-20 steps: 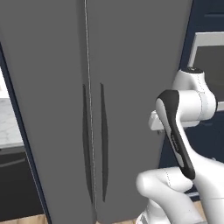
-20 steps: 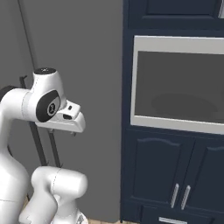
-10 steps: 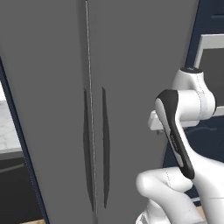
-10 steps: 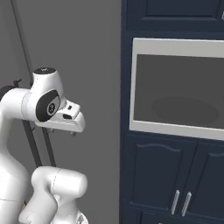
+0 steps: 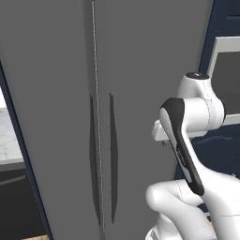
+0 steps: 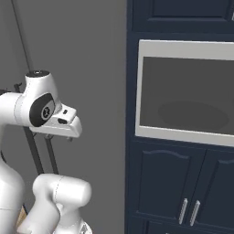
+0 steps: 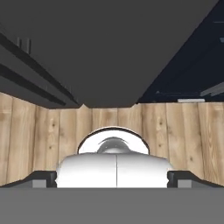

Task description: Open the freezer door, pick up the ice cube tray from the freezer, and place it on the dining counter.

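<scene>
Freezer door shut, arm folded, everything to play for

The freezer door stands closed left of the fridge door, its black bar handle untouched; fingers' spread I cannot tell; ice cube tray presumably behind that panel, unseen; opening, picking and carrying to the dining counter all remain, by my judgement.

Dull grey doors, shiny blue cupboards

The freezer door looks matt and smooth, with a thin black handle. The floor is pale wood planks. Navy cupboards have small metal handles.
</scene>
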